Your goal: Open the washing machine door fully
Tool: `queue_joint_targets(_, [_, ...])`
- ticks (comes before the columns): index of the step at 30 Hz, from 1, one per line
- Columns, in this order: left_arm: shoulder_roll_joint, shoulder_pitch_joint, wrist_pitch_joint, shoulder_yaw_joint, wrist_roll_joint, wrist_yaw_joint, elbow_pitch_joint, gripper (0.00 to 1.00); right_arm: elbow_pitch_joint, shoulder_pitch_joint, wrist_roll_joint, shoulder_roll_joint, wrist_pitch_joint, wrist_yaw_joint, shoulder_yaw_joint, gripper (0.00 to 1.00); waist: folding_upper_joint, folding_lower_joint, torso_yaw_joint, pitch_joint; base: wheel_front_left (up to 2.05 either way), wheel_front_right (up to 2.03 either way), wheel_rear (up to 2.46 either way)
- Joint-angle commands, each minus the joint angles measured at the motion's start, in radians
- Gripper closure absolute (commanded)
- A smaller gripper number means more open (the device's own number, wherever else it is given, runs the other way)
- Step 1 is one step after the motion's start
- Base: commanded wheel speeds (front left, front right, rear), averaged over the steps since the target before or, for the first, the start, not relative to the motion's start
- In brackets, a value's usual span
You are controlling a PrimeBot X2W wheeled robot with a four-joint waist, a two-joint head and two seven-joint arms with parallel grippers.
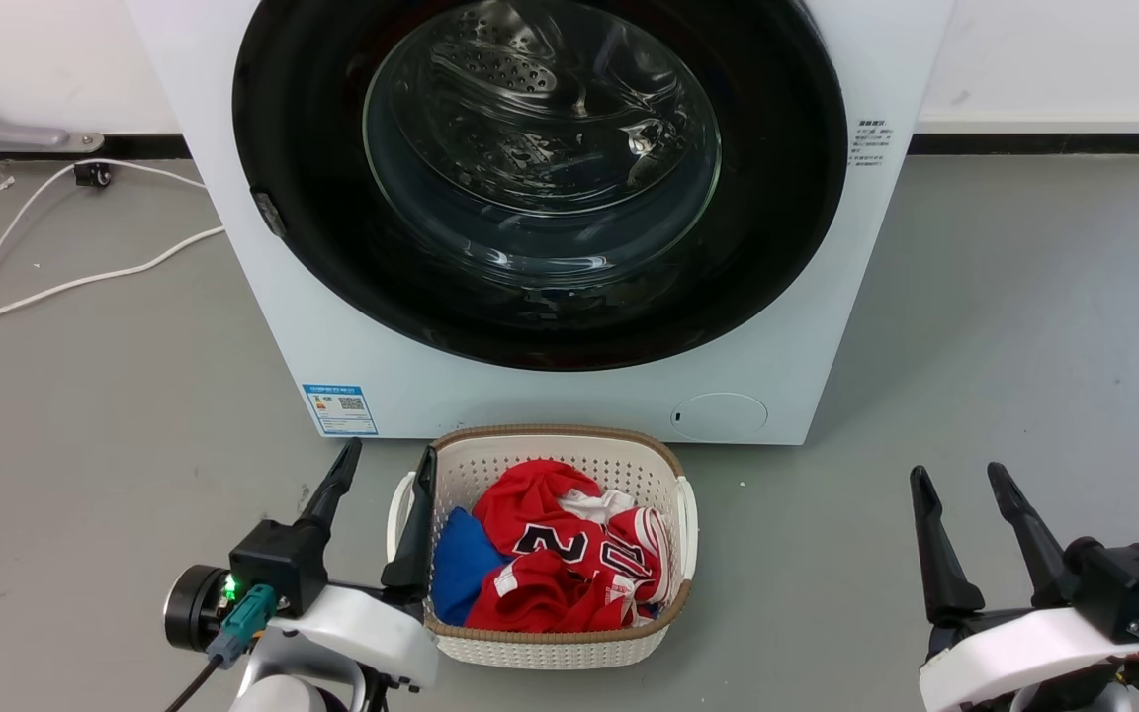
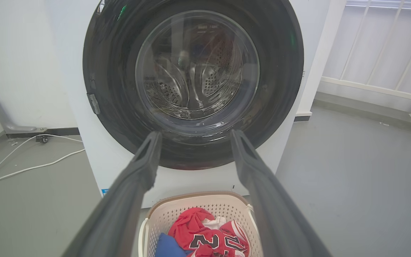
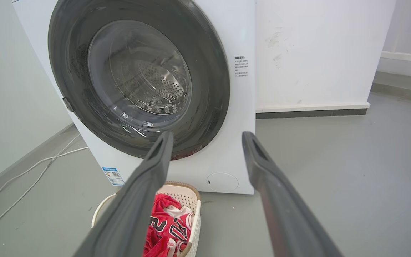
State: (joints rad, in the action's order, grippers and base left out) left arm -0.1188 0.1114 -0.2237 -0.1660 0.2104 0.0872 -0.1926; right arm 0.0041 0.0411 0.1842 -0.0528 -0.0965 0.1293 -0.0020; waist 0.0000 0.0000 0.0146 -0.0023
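Head view, nearest things first: the left gripper (image 1: pixel 390 450) sits just beside the left rim of the laundry basket (image 1: pixel 555 433), its fingers spread wide and empty and pointing forward. Its inner finger crosses the basket's handle, and I cannot tell whether it touches. The right gripper (image 1: pixel 957 471) is well off to the basket's right, jaws likewise wide with nothing between them.

Behind the basket stands the white machine (image 1: pixel 569 396). The washing machine door (image 1: pixel 540 168) is shut flush against its front, above and beyond the basket's far rim. A small grey tab (image 1: pixel 269 214) sits on the door's edge, up past the basket's left side. I'd take that for the pull point, with the hinge opposite, so the left arm is nearer. It would need to rise and reach forward over the basket to catch that edge.
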Motion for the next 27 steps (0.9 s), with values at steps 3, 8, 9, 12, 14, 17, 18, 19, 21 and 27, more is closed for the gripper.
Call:
queue_joint_targets(3, [0.003, 0.016, -0.013, -0.003, -0.029, 0.007, 0.006, 0.00, -0.011, 0.007, -0.026, 0.003, -0.010, 0.002, 0.003, 0.00, 0.0000, 0.0000, 0.001, 0.000, 0.00, 0.00, 0.00])
queue_joint_targets(8, [0.009, 0.014, -0.022, -0.001, -0.059, 0.012, 0.005, 0.00, -0.016, 0.017, -0.045, 0.003, -0.014, 0.001, -0.001, 0.00, 0.0000, 0.0000, 0.004, -0.001, 0.00, 0.00, 0.00])
queue_joint_targets(9, [0.010, 0.014, -0.024, -0.001, -0.064, 0.013, 0.003, 0.00, -0.016, 0.020, -0.050, 0.003, -0.015, 0.001, -0.002, 0.00, 0.0000, 0.0000, 0.004, -0.001, 0.00, 0.00, 0.00])
queue_joint_targets(12, [0.015, 0.013, -0.029, 0.006, -0.073, 0.017, -0.002, 0.00, -0.019, 0.022, -0.065, 0.003, -0.019, 0.001, 0.000, 0.00, 0.0000, 0.0000, 0.004, -0.002, 0.00, 0.00, 0.00])
queue_joint_targets(14, [0.017, 0.011, -0.033, 0.009, -0.079, 0.018, -0.007, 0.00, -0.020, 0.024, -0.077, 0.003, -0.022, 0.001, 0.001, 0.00, 0.0000, 0.0000, 0.004, -0.003, 0.00, 0.00, 0.00])
queue_joint_targets(17, [0.020, 0.007, -0.038, 0.012, -0.092, 0.024, -0.010, 0.00, -0.020, 0.026, -0.090, 0.004, -0.025, 0.001, 0.000, 0.00, 0.0000, 0.0000, 0.005, -0.004, 0.00, 0.00, 0.00])
queue_joint_targets(18, [0.021, 0.007, -0.039, 0.012, -0.097, 0.024, -0.012, 0.00, -0.019, 0.024, -0.094, 0.004, -0.028, 0.001, 0.000, 0.00, 0.0000, 0.0000, 0.005, -0.004, 0.00, 0.00, 0.00])
queue_joint_targets(19, [0.022, 0.007, -0.042, 0.013, -0.102, 0.026, -0.015, 0.00, -0.018, 0.024, -0.096, 0.004, -0.029, 0.001, 0.000, 0.00, 0.0000, 0.0000, 0.005, -0.004, 0.00, 0.00, 0.00])
queue_joint_targets(21, [0.024, 0.008, -0.044, 0.016, -0.101, 0.028, -0.019, 0.00, -0.015, 0.026, -0.096, 0.004, -0.031, 0.001, 0.001, 0.00, 0.0000, 0.0000, 0.005, -0.004, 0.00, 0.00, 0.00])
queue_joint_targets(27, [0.030, 0.012, -0.042, 0.029, -0.084, 0.034, -0.031, 0.00, -0.004, 0.028, -0.080, 0.004, -0.036, 0.001, -0.001, 0.00, 0.0000, 0.0000, 0.004, -0.004, 0.00, 0.00, 0.00])
